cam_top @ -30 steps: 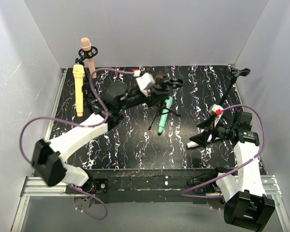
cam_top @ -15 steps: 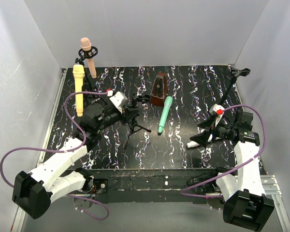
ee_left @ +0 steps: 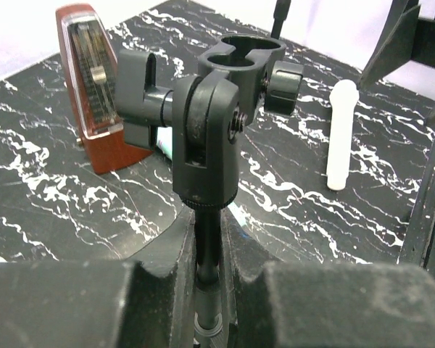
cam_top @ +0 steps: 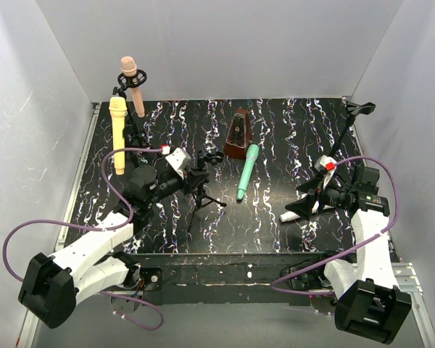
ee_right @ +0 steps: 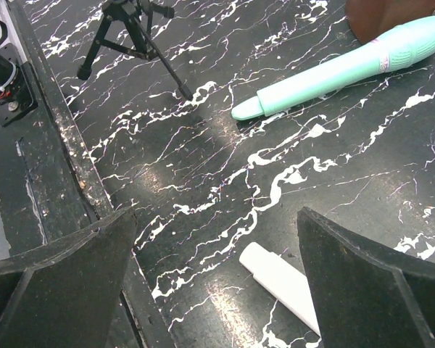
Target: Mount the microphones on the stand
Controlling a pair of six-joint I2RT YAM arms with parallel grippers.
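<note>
- 2 of the 4 microphones look done: the peach-pink microphone (cam_top: 130, 85) and the yellow microphone (cam_top: 118, 134) stand upright at the upper left of the top view, seemingly clipped in.
- The teal microphone (cam_top: 247, 172) lies flat at centre, near the metronome (cam_top: 237, 135).
- The white microphone (cam_top: 290, 215) lies flat at lower right.
- The left gripper (ee_left: 206, 290) is clamped on the pole of a tripod stand (ee_left: 210, 145), whose clip (ee_left: 239, 61) is empty.
- The right gripper (ee_right: 214, 268) hangs spread wide over the white microphone, holding nothing.
- By judgement, 2 microphones remain to mount.
</note>
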